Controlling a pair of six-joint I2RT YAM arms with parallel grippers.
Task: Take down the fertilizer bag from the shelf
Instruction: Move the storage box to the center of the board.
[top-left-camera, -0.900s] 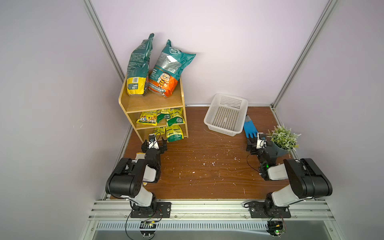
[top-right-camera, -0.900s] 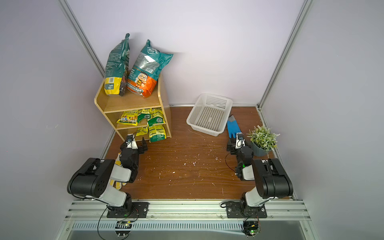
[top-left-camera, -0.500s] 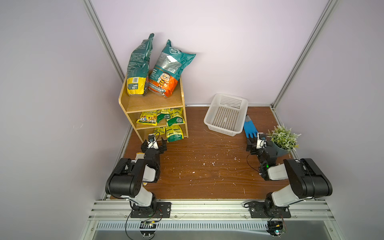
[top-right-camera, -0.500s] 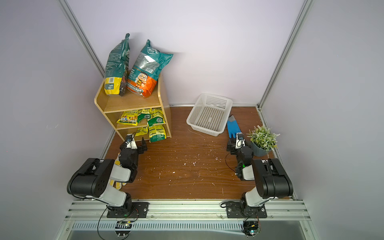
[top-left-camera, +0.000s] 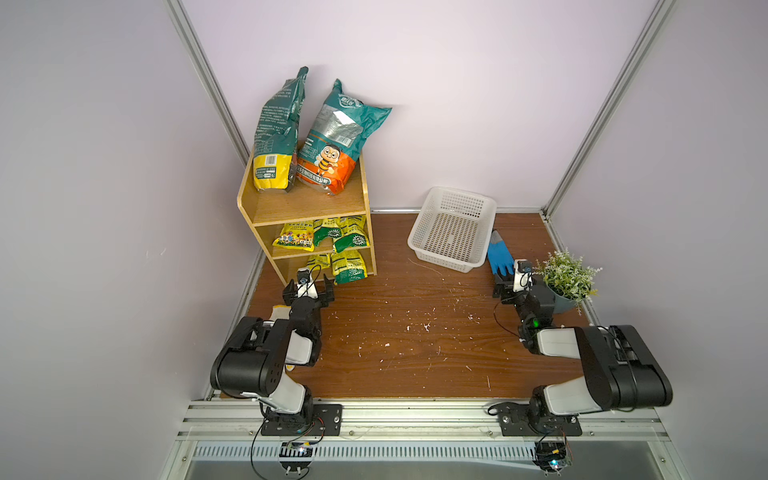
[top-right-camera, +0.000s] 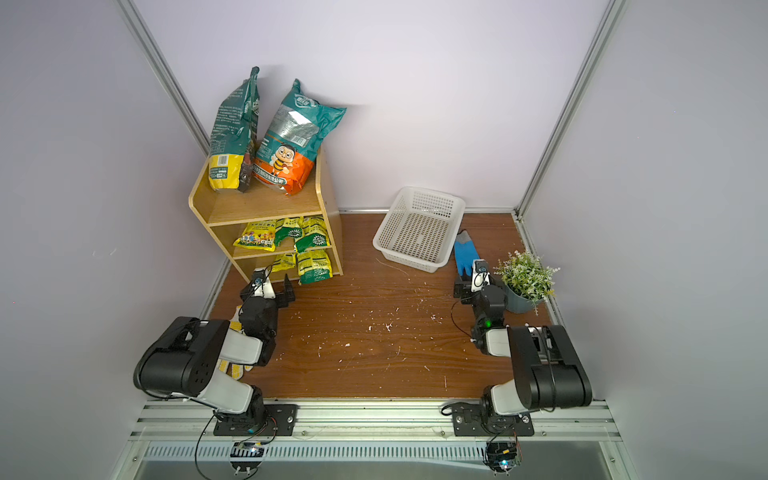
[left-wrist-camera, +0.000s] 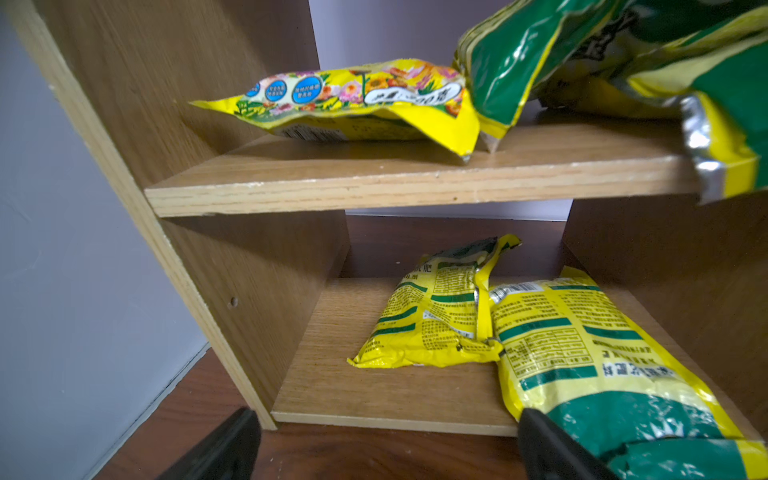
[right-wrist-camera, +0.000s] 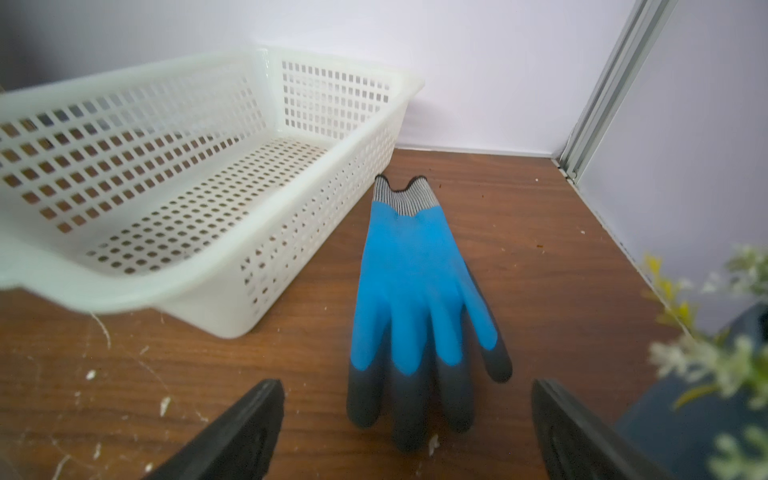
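Note:
The light-wood shelf (top-left-camera: 307, 203) (top-right-camera: 257, 208) stands in the back left corner. On its top, leaning on the wall, stand two large fertilizer bags: a teal and yellow bag (top-left-camera: 276, 137) (top-right-camera: 230, 137) and a teal and orange bag with a bee (top-left-camera: 336, 141) (top-right-camera: 291, 141). Small yellow-green packets (top-left-camera: 320, 237) (left-wrist-camera: 436, 316) lie on the two lower tiers. My left gripper (top-left-camera: 308, 291) (top-right-camera: 269, 291) (left-wrist-camera: 384, 432) is open, low at the foot of the shelf (left-wrist-camera: 415, 183), holding nothing. My right gripper (top-left-camera: 510, 282) (top-right-camera: 471, 286) (right-wrist-camera: 407, 399) is open at the right, just short of a blue glove (right-wrist-camera: 411, 270).
A white mesh basket (top-left-camera: 457, 191) (right-wrist-camera: 332, 104) sits at the back middle-right, with the blue glove (top-left-camera: 498, 257) beside it. A potted plant (top-left-camera: 567, 278) (right-wrist-camera: 706, 365) stands close to my right arm. A pale glove (top-left-camera: 276, 309) lies under my left arm. White crumbs dot the wooden floor.

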